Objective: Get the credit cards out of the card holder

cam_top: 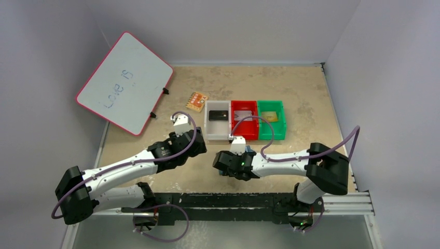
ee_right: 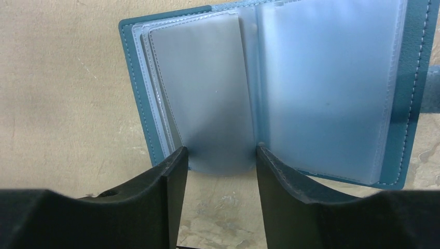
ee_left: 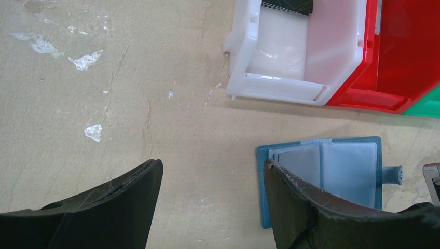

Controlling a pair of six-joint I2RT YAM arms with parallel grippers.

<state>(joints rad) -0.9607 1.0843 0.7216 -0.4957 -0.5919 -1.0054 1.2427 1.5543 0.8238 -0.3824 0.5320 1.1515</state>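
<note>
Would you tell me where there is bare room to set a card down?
Bare table: right of the green bin; behind the red bin. Crowded: by the white bin, around the card holder, left tool and right tool.

text: 1 item | on: whiteboard point(cam_top: 124, 83) | reads: "Love is", handwritten in blue marker | other legible text: none

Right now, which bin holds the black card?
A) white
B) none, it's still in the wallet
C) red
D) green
A: in the top view the black card lies inside the white bin, the leftmost of the row, next to the red bin and the green bin.
</note>
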